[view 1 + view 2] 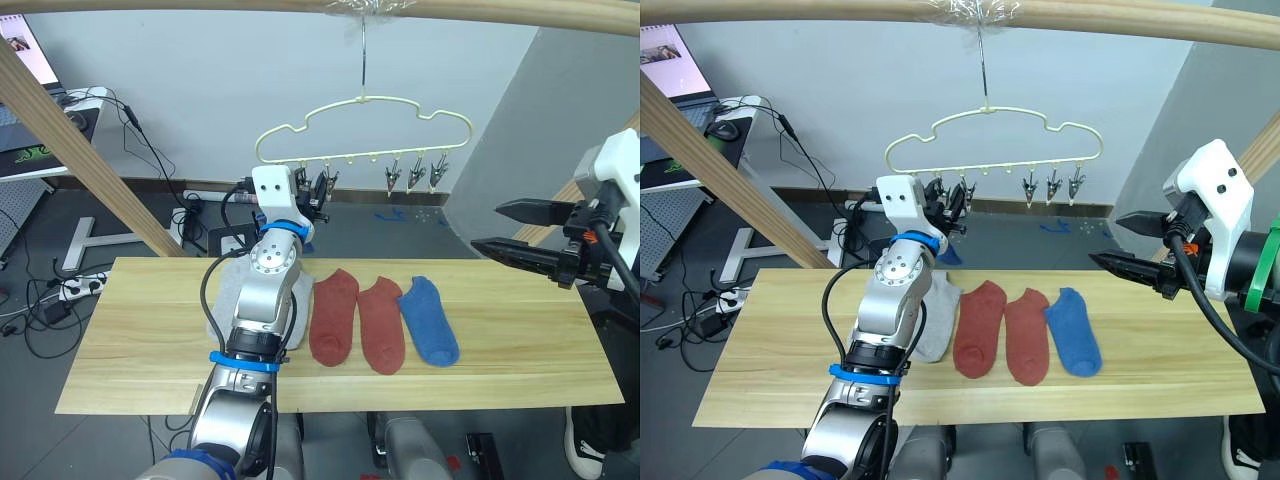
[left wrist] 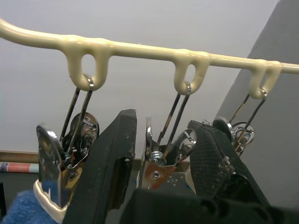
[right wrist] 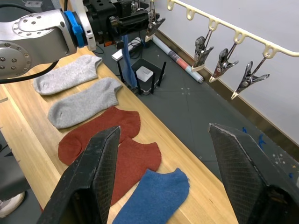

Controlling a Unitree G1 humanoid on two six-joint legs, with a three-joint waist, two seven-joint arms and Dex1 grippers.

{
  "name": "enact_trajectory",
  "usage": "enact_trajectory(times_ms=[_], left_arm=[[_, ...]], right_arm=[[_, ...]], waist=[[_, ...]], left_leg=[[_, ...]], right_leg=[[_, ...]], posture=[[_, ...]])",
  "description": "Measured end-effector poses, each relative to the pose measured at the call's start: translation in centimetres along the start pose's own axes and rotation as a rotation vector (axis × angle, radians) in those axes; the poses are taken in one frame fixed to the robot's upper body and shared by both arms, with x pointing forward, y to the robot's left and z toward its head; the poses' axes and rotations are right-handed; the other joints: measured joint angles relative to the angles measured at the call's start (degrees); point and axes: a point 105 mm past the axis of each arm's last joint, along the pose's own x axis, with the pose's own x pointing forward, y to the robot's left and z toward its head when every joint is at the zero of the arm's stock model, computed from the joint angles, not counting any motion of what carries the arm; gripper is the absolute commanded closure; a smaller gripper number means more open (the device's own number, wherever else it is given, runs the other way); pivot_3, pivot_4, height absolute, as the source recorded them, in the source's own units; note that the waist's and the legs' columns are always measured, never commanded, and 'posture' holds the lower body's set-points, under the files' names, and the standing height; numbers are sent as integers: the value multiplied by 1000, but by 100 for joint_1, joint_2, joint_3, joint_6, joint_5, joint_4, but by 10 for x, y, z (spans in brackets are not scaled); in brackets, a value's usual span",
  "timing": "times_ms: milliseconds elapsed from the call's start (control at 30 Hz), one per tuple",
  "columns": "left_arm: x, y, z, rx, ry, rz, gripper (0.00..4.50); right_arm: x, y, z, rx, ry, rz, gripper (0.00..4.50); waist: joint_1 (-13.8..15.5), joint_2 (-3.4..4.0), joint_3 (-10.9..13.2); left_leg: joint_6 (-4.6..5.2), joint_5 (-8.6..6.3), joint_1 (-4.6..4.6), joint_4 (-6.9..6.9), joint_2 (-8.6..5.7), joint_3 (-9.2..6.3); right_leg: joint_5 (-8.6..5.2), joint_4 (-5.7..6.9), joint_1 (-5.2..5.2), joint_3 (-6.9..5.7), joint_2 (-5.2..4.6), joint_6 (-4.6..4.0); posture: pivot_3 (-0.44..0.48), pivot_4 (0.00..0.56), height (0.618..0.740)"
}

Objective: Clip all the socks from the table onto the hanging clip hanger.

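Left wrist view is showing the left gripper (image 2: 159, 154) raised to the clip hanger (image 1: 363, 125), its two black fingers spread on either side of a metal clip (image 2: 152, 161) that is dangling from one of the hanger's loops. A bit of blue fabric, the blue sock at the clips (image 2: 18, 210), is showing at the neighbouring clip, and in the right wrist view it is hanging down in a strip beneath the left gripper (whether the clip is already biting it, I cannot tell).

On the table (image 1: 520, 340) five socks are lying flat: two grey socks (image 3: 77, 88) nearest the left arm, then two rust red socks (image 1: 355, 320) side by side, then a blue sock (image 1: 430, 320). The right gripper (image 1: 1130, 245) is hovering wide apart and empty above the table's right end, well apart from the socks.

These socks are looking light, limp and soft, so they will probably be drooping and folding as soon as they are lifted. Pinching one at the cuff or toe edge would likely be leaving a free hem for the clip to bite. The clips are swinging freely on their loops, so pushing a sock in risks shoving the clip away unless something is steadying it.
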Motion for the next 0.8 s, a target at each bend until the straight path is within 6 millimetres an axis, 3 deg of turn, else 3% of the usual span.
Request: enact_trajectory(times_ms=[100, 167, 267, 600, 700, 767, 800], left_arm=[[0, 0, 0, -2, 0, -1, 3073], [0, 0, 0, -5, -1, -2, 3706], [0, 0, 2, -6, -12, -3, 4198], [0, -1, 1, -34, 3, -30, 4198], [1, -1, 5, -87, 31, -66, 4198], [2, -1, 12, -132, 41, -92, 4198], [2, 0, 15, -155, 47, -103, 4198]], right_arm=[[0, 1, 0, 2, -2, 2, 1336], [0, 0, 1, 2, -3, -2, 1336], [0, 0, 1, 8, -8, 1, 1336], [7, -2, -7, 27, 9, -16, 1336], [29, -5, -35, 84, 89, -50, 759], [43, -5, -61, 97, 179, -66, 54], [49, -4, -73, 102, 216, -68, 19]], waist=[[1, 0, 0], [1, 0, 0], [0, 0, 0], [2, 0, 0], [0, -2, 1], [2, -2, 1], [3, -1, 2]], left_leg=[[0, 0, 0, 0, 0, 0], [0, 0, 0, 0, 0, 0], [0, 0, 0, 0, 0, 1], [1, 0, 0, 0, 1, 0], [1, 0, 0, 1, 1, 0], [1, 0, 0, 0, 1, 0], [1, 0, 0, -1, 1, 0]], right_leg=[[0, 0, 0, 1, 0, 0], [0, 0, 0, 0, 0, 0], [0, -1, 0, 1, 0, 0], [0, 0, 0, 1, 1, 0], [-2, 0, -1, 2, 2, 11], [-9, 0, -2, 2, 2, 24], [-12, -1, -2, 2, 2, 29]], posture=[[-84, 251, 740], [-84, 251, 740], [-81, 251, 740], [-60, 255, 740], [-42, 260, 740], [-23, 266, 740], [-23, 266, 740]])
